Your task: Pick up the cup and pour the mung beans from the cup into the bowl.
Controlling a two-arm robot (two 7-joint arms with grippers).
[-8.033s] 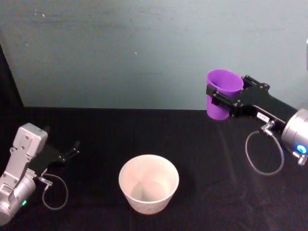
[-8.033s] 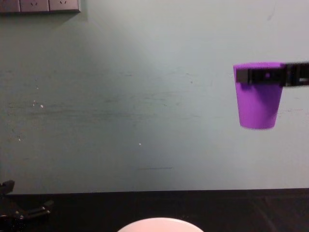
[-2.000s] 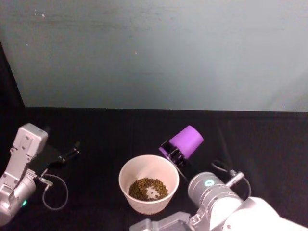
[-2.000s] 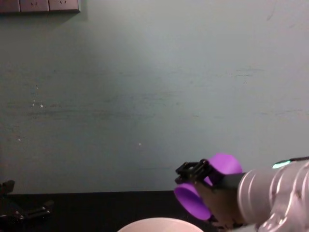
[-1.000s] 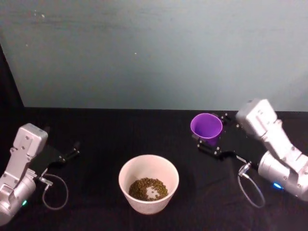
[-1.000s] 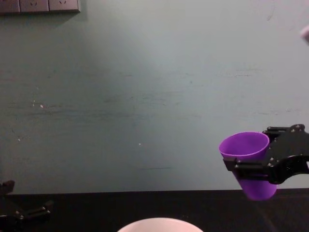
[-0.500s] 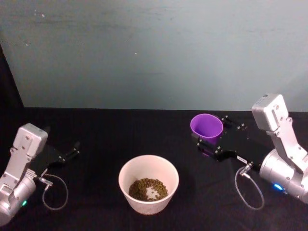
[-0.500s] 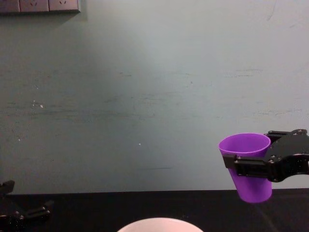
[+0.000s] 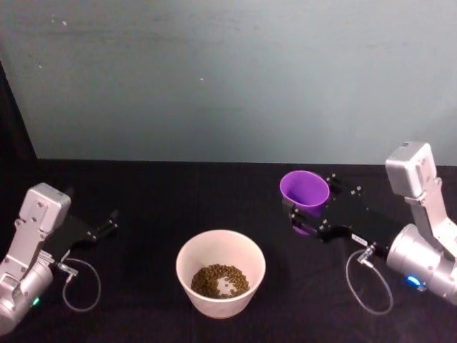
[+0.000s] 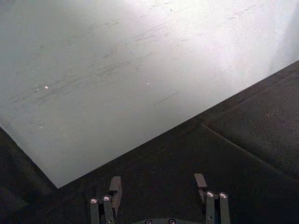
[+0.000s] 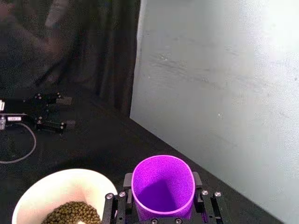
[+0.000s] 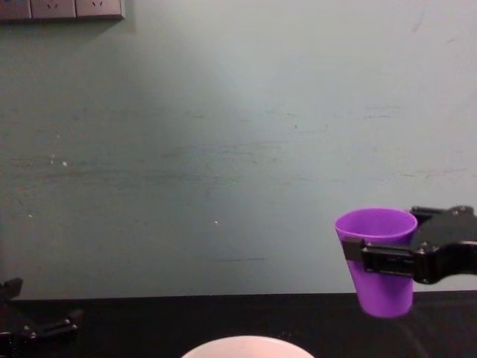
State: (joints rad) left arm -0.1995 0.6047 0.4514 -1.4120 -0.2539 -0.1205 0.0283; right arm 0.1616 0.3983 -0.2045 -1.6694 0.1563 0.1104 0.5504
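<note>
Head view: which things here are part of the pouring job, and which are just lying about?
Part of the job:
- cup, upright, clamped in the right claw, lifted beside the bowl
- bowl
- mung beans, lying in the bowl

Just lying about:
- left claw, open, parked low at the left
- black table cloth

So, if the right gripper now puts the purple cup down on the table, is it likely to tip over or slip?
Probably tippy: the cup looks empty, with the mung beans in the bowl, so it is likely light. It tapers to a narrow base. Its smooth wall may slip, though the right gripper clamps it from both sides.
</note>
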